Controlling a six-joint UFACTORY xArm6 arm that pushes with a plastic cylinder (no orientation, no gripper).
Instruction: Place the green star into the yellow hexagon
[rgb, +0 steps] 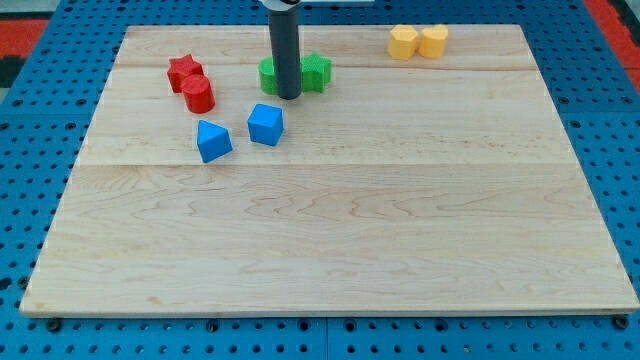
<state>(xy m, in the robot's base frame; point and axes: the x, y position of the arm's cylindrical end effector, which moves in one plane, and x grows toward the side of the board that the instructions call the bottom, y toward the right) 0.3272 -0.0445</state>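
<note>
My tip (288, 96), a bare rod holding nothing, rests between green blocks; green star (316, 71) well apart from yellow hexagon (433, 41), push not yet done.

The tip (288, 96) stands between two blocks near the board's (330, 250) top edge: the star (317, 70) at its right, another block (268, 76) at its left.
</note>
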